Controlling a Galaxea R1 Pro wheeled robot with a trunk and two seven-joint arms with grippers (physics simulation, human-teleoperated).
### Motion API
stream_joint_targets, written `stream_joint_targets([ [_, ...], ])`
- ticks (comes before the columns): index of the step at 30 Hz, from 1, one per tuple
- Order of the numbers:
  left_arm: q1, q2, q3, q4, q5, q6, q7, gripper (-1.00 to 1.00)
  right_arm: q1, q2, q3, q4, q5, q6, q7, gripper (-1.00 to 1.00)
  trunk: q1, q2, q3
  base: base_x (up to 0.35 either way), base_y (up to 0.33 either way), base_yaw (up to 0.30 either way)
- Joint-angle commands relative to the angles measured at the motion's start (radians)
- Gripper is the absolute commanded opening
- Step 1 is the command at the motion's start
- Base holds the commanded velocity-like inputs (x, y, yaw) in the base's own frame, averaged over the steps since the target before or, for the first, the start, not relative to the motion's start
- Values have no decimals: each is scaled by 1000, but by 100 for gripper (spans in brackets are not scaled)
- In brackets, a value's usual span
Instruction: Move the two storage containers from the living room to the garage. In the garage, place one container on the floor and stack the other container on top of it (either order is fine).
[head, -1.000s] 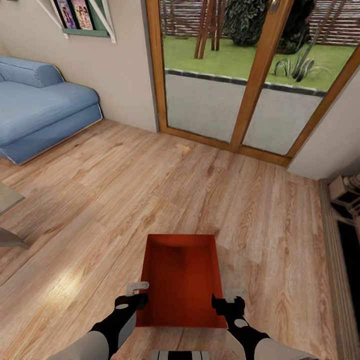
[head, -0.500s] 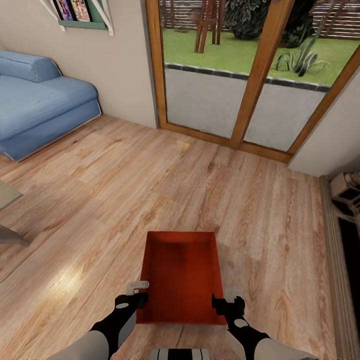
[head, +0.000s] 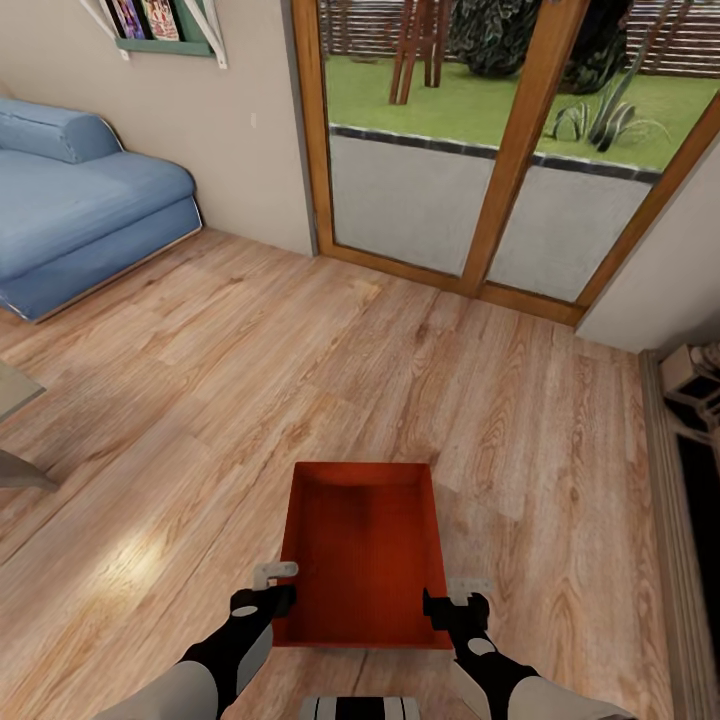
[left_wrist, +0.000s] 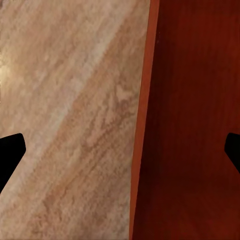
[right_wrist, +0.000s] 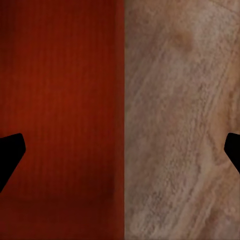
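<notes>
The near end of the storage container (head: 362, 545) is sitting right at the bottom of the head view, with the robot's trunk cutting in below it, and the arms are running out of the picture. The orange-red bin is standing between the two end effectors on the living room's wood plank floor (head: 300, 360), and it is holding nothing inside. The left end effector (head: 272, 592) is straddling the bin's left wall, one finger outside and one inside; the right end effector (head: 446, 598) is straddling the right wall likewise. In both wrist views the fingertips are standing wide apart, so whether they are actually pinching the thin walls I cannot tell. Beyond the bin, a blue sofa (head: 80, 215) and wood-framed glass doors (head: 500, 150) are standing well away.
</notes>
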Motion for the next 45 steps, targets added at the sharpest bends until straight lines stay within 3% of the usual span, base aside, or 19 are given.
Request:
stream_joint_targets([
  [1,0,-1,2,0,1,-2,2,100,-1,0,9,1,-10,-4,-3,100,0,0,-1,0,0,0],
  [21,0,-3,7,-2,9,-2,4,100,-1,-1,9,1,-9,-6,-3,100,0,0,-1,0,0,0],
  [28,0,-2,7,-2,10,-2,4,100,-1,-1,9,1,-9,-6,-3,100,27,-49,-22,0,0,0],
  [38,0,-1,7,-3,10,-2,4,100,-1,-2,9,1,-9,-7,-3,100,27,-49,-22,0,0,0],
  [45,0,-1,7,-3,10,-2,4,100,-1,1,9,1,-9,-7,-1,100,54,-98,-44,0,0,0],
])
